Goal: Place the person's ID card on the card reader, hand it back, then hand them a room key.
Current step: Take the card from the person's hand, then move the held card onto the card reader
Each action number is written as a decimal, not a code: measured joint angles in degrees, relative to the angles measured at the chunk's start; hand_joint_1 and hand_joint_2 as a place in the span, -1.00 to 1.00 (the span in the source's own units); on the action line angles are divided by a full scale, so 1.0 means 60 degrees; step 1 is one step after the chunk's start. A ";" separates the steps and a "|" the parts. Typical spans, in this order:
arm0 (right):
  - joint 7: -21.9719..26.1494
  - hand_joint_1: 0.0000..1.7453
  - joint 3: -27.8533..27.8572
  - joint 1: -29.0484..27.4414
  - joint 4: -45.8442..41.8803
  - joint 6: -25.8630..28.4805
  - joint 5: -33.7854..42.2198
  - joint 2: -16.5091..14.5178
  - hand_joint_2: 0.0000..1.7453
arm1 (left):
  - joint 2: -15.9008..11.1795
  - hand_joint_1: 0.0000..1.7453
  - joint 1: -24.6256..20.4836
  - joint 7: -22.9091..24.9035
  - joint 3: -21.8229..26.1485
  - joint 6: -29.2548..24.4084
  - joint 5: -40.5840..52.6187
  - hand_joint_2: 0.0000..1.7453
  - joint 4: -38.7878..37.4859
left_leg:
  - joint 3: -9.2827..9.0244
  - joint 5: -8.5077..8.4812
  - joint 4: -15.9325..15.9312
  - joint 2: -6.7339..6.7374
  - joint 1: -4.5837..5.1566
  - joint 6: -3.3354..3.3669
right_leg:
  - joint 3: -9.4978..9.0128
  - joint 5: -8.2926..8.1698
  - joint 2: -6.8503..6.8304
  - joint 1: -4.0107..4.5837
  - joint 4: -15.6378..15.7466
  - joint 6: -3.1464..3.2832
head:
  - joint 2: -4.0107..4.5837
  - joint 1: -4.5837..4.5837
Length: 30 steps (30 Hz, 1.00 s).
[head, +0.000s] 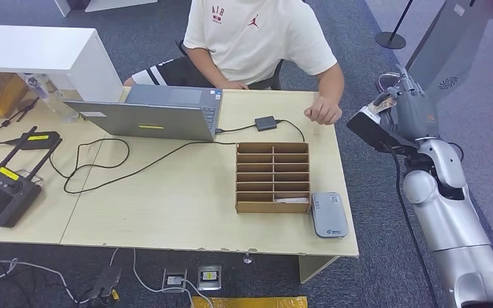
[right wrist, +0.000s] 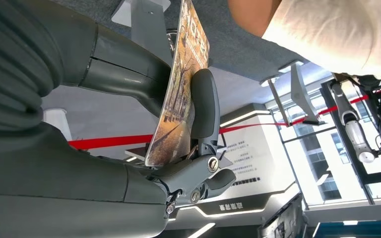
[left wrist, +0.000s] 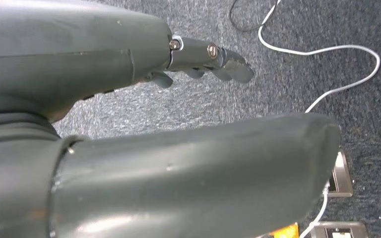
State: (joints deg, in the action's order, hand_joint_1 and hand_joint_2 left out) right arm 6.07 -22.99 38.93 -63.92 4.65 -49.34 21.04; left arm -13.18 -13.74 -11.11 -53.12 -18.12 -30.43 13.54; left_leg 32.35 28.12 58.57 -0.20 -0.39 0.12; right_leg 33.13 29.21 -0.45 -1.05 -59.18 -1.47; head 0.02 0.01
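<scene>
orange-printed card [right wrist: 181, 84] pinched in right hand [right wrist: 129, 114], left hand [left wrist: 178, 124] empty

1 laptop [head: 160, 115], 1 card reader [head: 329, 215], 1 card [right wrist: 181, 84]

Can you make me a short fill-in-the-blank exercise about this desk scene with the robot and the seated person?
1. The robot's right hand pinches a thin printed ____.
2. The grey card reader lies beside the brown wooden slotted ____.
3. The open grey laptop rests on the light wooden ____.

Missing words: card; organiser; desk
</scene>
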 joint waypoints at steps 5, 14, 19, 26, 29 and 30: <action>-0.0227 1.00 0.0053 0.0004 0.0005 0.0056 0.0317 0.0125 1.00 | -0.0041 -1.00 0.0116 -0.0049 -0.0003 -0.0016 0.0056 -1.00 0.0020 | -0.0002 0.0000 0.0001 0.0001 0.0000 0.0000 | 0.0005 0.0000 0.0001 0.0000 0.0001 0.0000 | 0.0000 0.0000; -0.0232 1.00 0.0781 0.0000 0.0074 0.0219 0.0798 0.0853 1.00 | -0.0060 -1.00 0.0274 -0.0053 -0.0003 -0.0083 0.0058 -1.00 0.0019 | -0.0001 0.0001 0.0002 0.0001 0.0002 0.0001 | 0.0005 0.0000 0.0003 -0.0001 0.0009 0.0000 | 0.0000 -0.0002; -0.0228 1.00 0.1096 -0.0379 0.0060 -0.0003 0.0841 0.1162 1.00 | -0.0055 -1.00 0.0316 -0.0053 -0.0003 -0.0067 0.0058 -1.00 0.0020 | -0.0002 0.0002 0.0002 0.0001 -0.0001 0.0000 | 0.0003 0.0000 0.0004 0.0001 0.0009 0.0000 | 0.0000 -0.0002; -0.0612 1.00 0.1155 -0.1401 -0.0337 -0.0455 0.0807 0.1229 1.00 | -0.0056 -1.00 0.0315 -0.0053 -0.0003 -0.0004 0.0089 -1.00 0.0020 | -0.0001 0.0001 0.0001 0.0001 -0.0007 0.0000 | 0.0002 0.0000 0.0001 0.0007 0.0008 0.0000 | 0.0000 -0.0001; -0.0828 1.00 0.1125 -0.1913 -0.0635 -0.0607 0.0852 0.1225 1.00 | -0.0054 -1.00 0.0331 -0.0081 -0.0001 -0.0045 0.0098 -1.00 0.0020 | 0.0002 0.0002 0.0001 0.0000 -0.0007 0.0000 | 0.0002 0.0000 0.0000 0.0007 0.0008 0.0001 | 0.0000 -0.0002; -0.0887 1.00 0.1109 -0.2060 -0.0727 -0.0638 0.0860 0.1222 1.00 | -0.0053 -1.00 0.0335 -0.0091 -0.0001 -0.0049 0.0117 -1.00 0.0020 | 0.0003 0.0002 0.0000 0.0000 -0.0007 0.0000 | 0.0002 0.0000 0.0000 0.0007 0.0008 0.0001 | 0.0000 -0.0001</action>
State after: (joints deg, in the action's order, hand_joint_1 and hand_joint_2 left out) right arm 0.75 -16.34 26.57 -68.28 0.83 -44.18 28.37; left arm -13.50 -11.73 -11.66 -53.12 -18.41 -29.73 13.66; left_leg 32.37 28.13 58.57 -0.20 -0.43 0.12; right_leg 33.14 29.22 -0.45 -1.01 -59.13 -1.46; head 0.02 0.01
